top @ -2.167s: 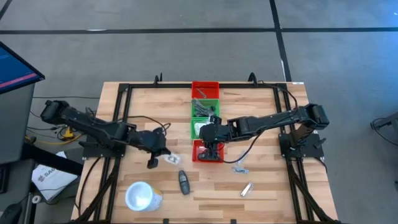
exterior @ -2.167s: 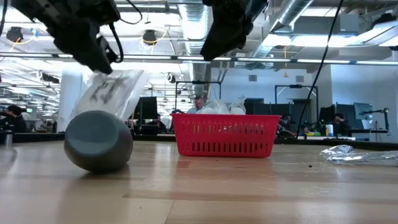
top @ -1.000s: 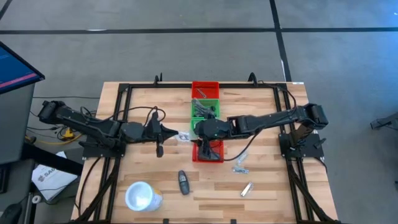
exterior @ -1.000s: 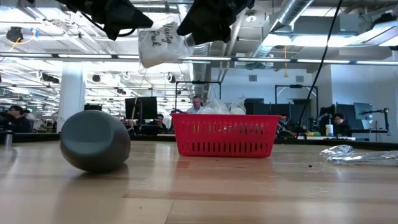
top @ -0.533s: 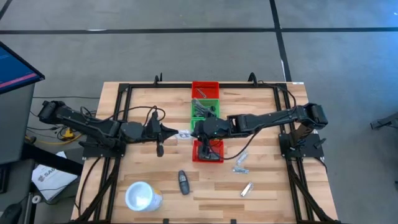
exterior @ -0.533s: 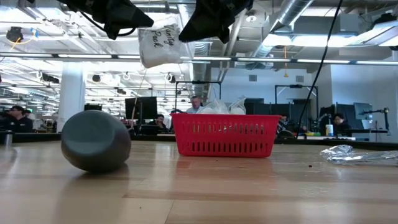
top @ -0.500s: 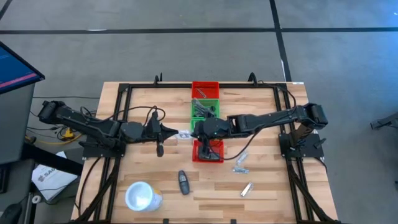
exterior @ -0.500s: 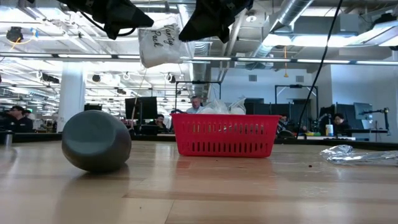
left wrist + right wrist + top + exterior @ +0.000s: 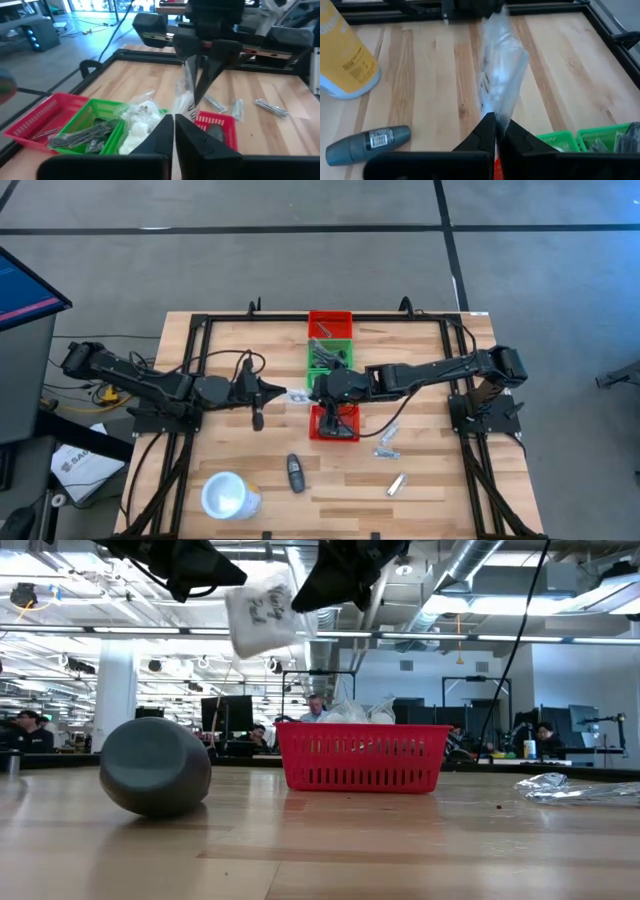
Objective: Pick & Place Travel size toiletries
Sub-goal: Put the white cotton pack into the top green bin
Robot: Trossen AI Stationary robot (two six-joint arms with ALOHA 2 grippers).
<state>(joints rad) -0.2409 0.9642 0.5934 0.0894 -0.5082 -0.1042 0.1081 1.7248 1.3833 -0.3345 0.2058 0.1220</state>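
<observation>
A clear crinkly packet (image 9: 296,395) showing white hangs in the air between my two grippers, over the table's middle, left of the row of bins. My left gripper (image 9: 283,394) reaches it from the left and is shut on one end. My right gripper (image 9: 311,392) reaches it from the right and is shut on the other end. A black oblong piece (image 9: 294,473) lies on its side on the wood nearer the front. Slim silver tubes (image 9: 385,442) lie on the table right of the near red bin (image 9: 335,426). My left gripper pinches the packet's end edge (image 9: 181,114) between its two fingertips, coming level from the table's left. The packet stands clear of the table. My right gripper pinches the packet's opposite end (image 9: 491,107) between its two fingertips, coming from the table's right. The packet stretches away from the fingers toward the left gripper, lifted clear.
The bins run in a row down the table's middle: a far red bin (image 9: 330,323), a green bin with dark pieces (image 9: 330,352), a green bin with white packets (image 9: 140,120), then the near red one. A white cup (image 9: 228,495) lies at the front left. A black frame (image 9: 200,325) borders the table.
My right gripper has edged toward the table's left, up to the packet's free end. The packet, which hung upright from my left gripper, has tipped and swung a little toward the right gripper. The black oblong piece has kept its place.
</observation>
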